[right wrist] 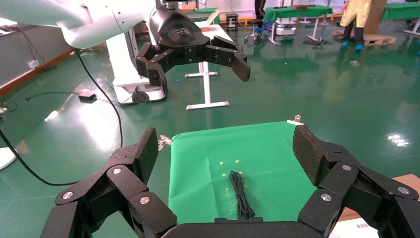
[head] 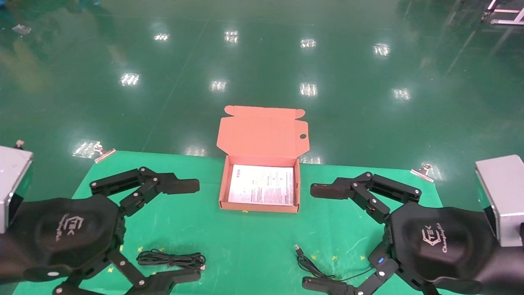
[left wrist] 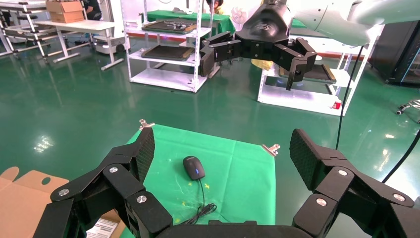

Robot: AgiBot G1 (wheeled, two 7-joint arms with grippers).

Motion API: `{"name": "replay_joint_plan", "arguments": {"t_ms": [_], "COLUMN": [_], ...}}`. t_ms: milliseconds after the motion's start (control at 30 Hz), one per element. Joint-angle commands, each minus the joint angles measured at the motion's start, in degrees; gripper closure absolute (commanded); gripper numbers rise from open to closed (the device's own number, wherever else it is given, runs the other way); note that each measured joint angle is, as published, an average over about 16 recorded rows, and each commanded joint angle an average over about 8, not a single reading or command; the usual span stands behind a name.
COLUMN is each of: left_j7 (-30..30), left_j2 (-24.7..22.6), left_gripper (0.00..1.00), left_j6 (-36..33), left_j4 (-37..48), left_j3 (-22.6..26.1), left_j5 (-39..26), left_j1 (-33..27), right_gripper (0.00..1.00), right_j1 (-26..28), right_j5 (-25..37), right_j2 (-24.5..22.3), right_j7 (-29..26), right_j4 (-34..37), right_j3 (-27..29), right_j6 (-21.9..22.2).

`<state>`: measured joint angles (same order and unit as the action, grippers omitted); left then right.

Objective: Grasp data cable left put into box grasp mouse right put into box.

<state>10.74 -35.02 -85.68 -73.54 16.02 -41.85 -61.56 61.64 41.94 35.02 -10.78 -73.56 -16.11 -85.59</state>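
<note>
From the head camera, the box sits open on the green cloth, between both arms. The left gripper hangs wide open, with the data cable lying on the cloth far below it. The right gripper is wide open too.

From the left wrist, the mouse lies on the cloth, well apart from the fingers.

From the right wrist, the data cable lies on the cloth beyond the open fingers.
</note>
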Motion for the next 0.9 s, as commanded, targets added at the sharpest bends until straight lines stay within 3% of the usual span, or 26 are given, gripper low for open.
{"name": "replay_joint_plan", "arguments": {"t_ms": [33, 667, 900], "left_j7": [0.00, 0.00, 1.58], "left_j2": [0.00, 0.08, 0.73], "left_gripper": [0.00, 0.00, 0.00], "left_j6": [0.00, -0.04, -2.14], "left_j4": [0.00, 0.08, 0.56], "left_j3": [0.00, 0.08, 2.29], "left_j5": [0.00, -0.17, -4.04], "left_j1": [0.00, -0.11, -2.82], "right_gripper": [0.00, 0.00, 0.00], "right_j1": [0.00, 0.04, 2.13], "right_j5": [0.00, 0.17, 3.93], "right_j2": [0.00, -0.11, -0.93], "right_j7": [0.00, 0.02, 0.77], "right_j4": [0.00, -0.05, -1.17], "right_j3": [0.00, -0.01, -1.02], "right_j6": [0.00, 0.02, -0.67]}}
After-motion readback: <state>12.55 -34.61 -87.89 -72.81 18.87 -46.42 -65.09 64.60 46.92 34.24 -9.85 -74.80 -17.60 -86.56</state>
